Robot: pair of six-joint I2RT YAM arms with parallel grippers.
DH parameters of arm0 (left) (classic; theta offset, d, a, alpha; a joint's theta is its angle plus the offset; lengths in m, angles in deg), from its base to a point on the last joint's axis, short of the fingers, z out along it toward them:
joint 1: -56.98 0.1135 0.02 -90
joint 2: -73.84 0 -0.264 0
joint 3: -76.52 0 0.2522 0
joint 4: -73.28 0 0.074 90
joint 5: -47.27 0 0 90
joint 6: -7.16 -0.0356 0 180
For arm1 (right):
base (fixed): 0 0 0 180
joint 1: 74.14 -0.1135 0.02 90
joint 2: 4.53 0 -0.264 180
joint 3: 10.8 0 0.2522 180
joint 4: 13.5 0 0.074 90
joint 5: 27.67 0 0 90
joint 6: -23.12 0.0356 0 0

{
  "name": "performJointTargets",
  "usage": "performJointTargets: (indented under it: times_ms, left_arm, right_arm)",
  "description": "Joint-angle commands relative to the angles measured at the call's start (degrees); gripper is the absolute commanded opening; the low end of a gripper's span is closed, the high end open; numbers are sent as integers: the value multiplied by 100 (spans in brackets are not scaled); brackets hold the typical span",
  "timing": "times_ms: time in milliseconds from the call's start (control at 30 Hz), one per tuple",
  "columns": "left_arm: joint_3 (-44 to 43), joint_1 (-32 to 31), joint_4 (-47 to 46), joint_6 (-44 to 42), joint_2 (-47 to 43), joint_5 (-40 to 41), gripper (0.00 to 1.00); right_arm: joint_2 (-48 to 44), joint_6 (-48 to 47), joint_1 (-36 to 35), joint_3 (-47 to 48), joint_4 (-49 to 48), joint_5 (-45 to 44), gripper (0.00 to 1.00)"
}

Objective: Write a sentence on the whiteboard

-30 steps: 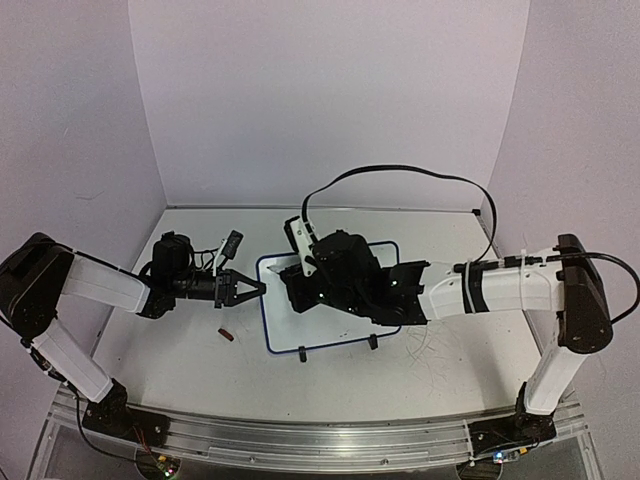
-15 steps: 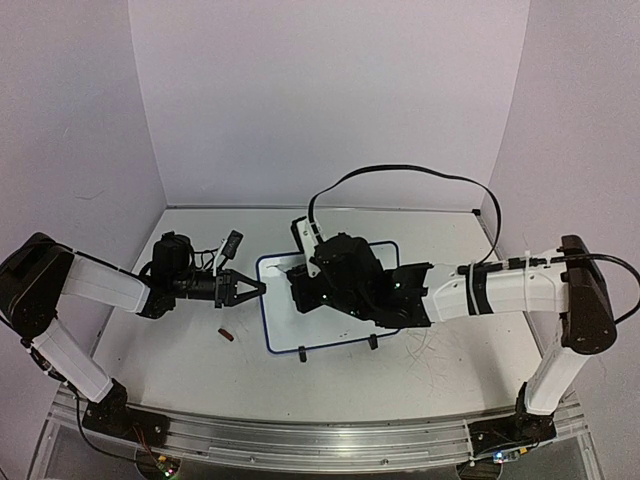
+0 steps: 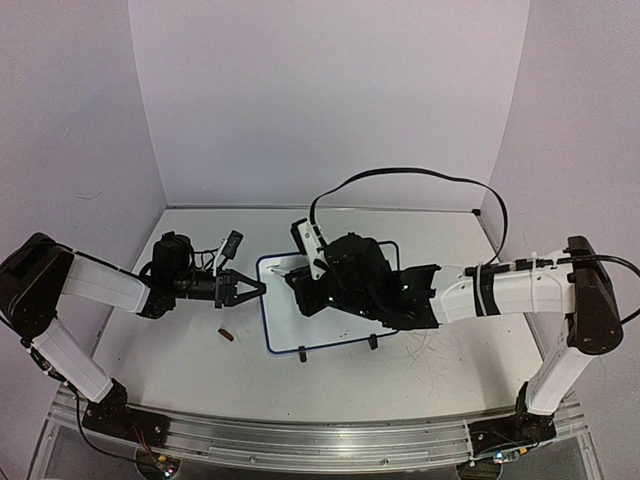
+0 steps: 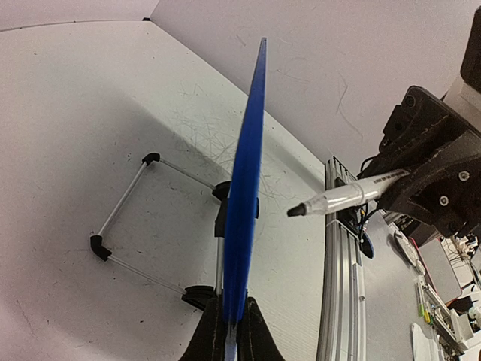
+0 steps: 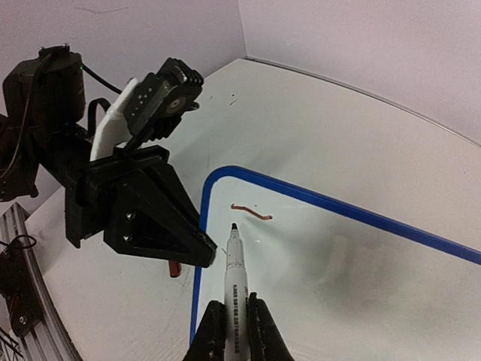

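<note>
The whiteboard [image 3: 283,322] stands tilted at mid-table, and my left gripper [image 3: 262,288] is shut on its left rim. In the left wrist view the blue edge [image 4: 246,188] runs straight up from the closed jaws of the left gripper [image 4: 231,331]. My right gripper [image 5: 235,312] is shut on a white marker [image 5: 234,263]. The dark tip sits at the board's upper left corner [image 5: 338,256], just under a short wavy reddish stroke [image 5: 252,213]. I cannot tell whether the tip touches. The sentence is not in view.
A small red-brown cap [image 3: 227,336] lies on the table left of the board. The board's two black feet [image 3: 302,353] sit at its near edge and a wire stand [image 4: 120,226] props it behind. The tabletop [image 3: 440,370] is scuffed with grey scribbles. Walls enclose three sides.
My right wrist has drifted slightly to the right over the board with the marker. The left arm and the board have stayed put.
</note>
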Motion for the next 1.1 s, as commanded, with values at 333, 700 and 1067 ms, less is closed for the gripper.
performJointTargets:
  times_ms: [333,700,1067]
  left_arm:
    - [-3,-7,-240,-29,-183,-91,0]
    - [-3,-4,-236,-27,-202,-105,0]
    - [-8,-4,-233,-19,-185,-109,0]
  right_arm:
    - [303,-110,-1,512,-202,-108,0]
    - [425,-57,-1,641,-40,-267,0]
    - [471,68,-3,725,265,-364,0]
